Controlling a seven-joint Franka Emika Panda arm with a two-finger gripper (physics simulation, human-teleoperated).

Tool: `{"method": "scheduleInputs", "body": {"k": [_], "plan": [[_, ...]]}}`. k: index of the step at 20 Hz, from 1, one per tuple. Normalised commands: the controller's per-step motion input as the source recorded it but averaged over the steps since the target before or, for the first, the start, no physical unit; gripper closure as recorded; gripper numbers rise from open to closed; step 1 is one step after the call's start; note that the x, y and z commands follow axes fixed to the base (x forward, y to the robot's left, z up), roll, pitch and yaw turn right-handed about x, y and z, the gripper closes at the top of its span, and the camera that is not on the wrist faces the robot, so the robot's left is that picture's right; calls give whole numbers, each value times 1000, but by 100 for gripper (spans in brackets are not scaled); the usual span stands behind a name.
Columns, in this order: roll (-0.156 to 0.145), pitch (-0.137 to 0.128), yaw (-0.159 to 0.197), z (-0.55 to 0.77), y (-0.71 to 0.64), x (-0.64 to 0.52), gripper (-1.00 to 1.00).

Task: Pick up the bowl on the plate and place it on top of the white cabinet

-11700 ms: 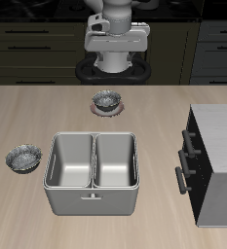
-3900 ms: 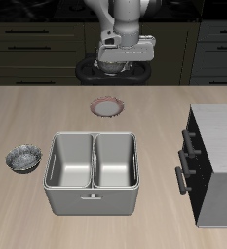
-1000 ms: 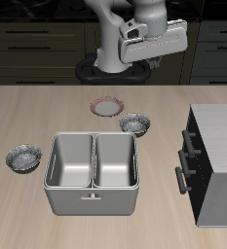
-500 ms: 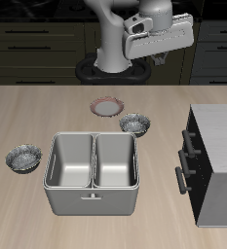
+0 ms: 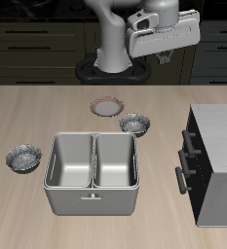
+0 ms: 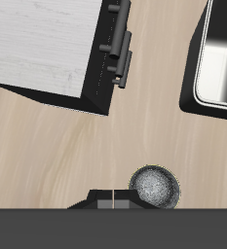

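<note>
Gripper is high above the back of the wooden table, carrying nothing; its jaws are narrow, nearly closed, fingers too small in the exterior view but shown in the wrist view.

Small dark grey speckled bowl sits on the bare table surface, off the plate, just beside the flat red-rimmed plate on the side nearer the table's front edge. It lies between the plate and the large white cabinet with black drawer fronts, near the back corner of the grey two-compartment tray. Plate holds nothing. Cabinet top is bare.

Second look-alike speckled bowl sits beside the tray's other side, well apart from the first.

Wrist view shows the bowl, cabinet and tray. No readable writing or labels anywhere.
</note>
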Motion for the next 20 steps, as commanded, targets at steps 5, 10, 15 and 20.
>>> {"method": "scheduleInputs", "body": {"k": [5, 10, 15, 20], "plan": [[-14, -4, 24, 195, 85, 335, 100], [-15, -13, 33, 165, 124, 331, 100], [-5, 11, 24, 60, 84, 293, 100], [-2, 11, 35, 0, 110, 273, 100]]}}
